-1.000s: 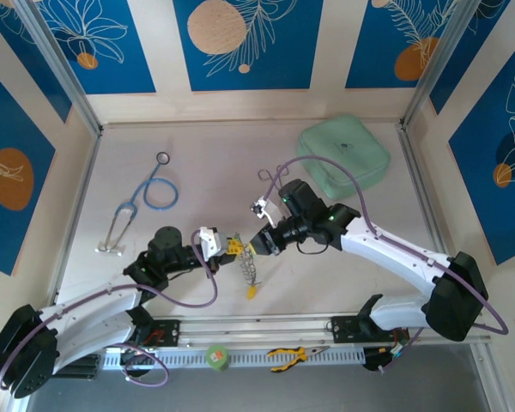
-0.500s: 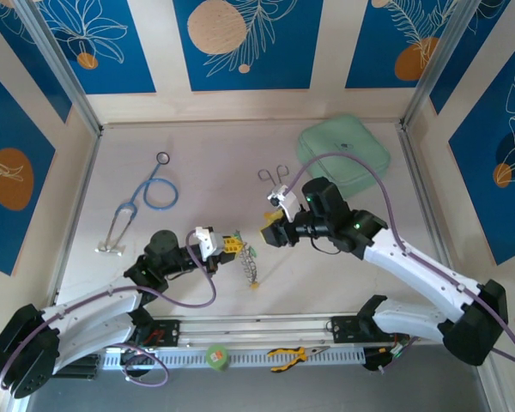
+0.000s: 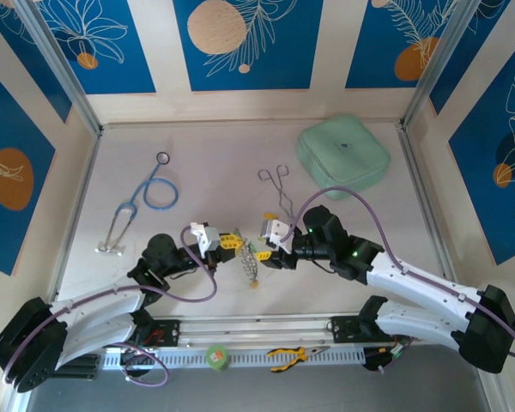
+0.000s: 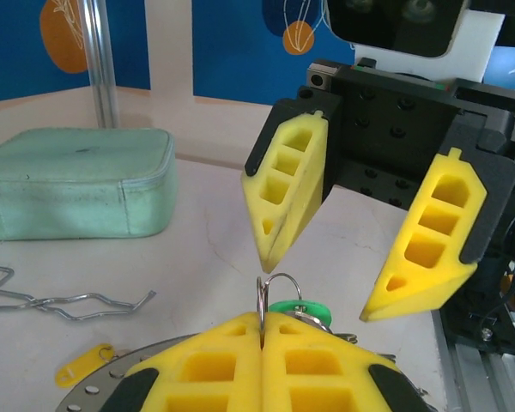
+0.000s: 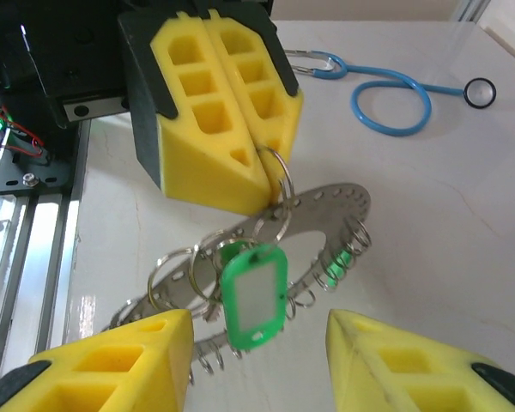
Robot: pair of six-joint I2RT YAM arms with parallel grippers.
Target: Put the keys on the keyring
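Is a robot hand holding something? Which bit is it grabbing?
The left gripper pinches a small wire loop on the keyring; the right gripper is open, holding nothing.

A blue-tubed stethoscope with silver metal earpieces (image 3: 144, 185) lies on the left side of the pale bench (image 3: 215, 154). Thin silver scissor-like forceps (image 3: 283, 193) lie near the middle, well apart from it. A mint-green zipped fabric pouch (image 3: 343, 159) (rounded corners, lying flat) sits at the far right corner.

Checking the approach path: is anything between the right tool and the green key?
Nothing visible. The green key hangs free in front of the open right tool, near the left tool, which is shut on a small ring.
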